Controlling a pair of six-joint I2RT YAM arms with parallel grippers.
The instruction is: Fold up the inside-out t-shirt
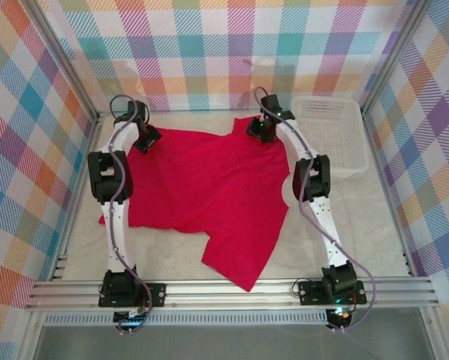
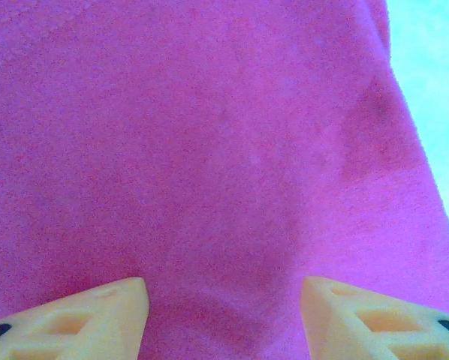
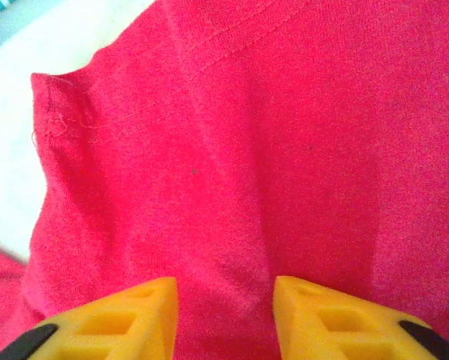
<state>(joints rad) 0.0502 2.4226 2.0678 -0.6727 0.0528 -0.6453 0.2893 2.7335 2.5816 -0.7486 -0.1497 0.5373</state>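
Observation:
The inside-out t-shirt (image 1: 209, 195) is crimson red and lies spread on the table, with one flap reaching toward the near edge. My left gripper (image 1: 146, 142) is down on its far left corner. In the left wrist view the left gripper (image 2: 224, 289) is open, its fingers wide apart over the fabric (image 2: 209, 150). My right gripper (image 1: 258, 133) rests on the shirt's far right corner. In the right wrist view the right gripper (image 3: 226, 289) is open with a low ridge of cloth between the fingertips, and a stitched hem (image 3: 67, 124) shows at the upper left.
A white lattice basket (image 1: 333, 135) stands at the back right, just beyond the right arm. Metal frame rails (image 1: 232, 289) run along the near edge, and checked walls close in the sides and back. Bare tabletop (image 1: 375, 225) lies right of the shirt.

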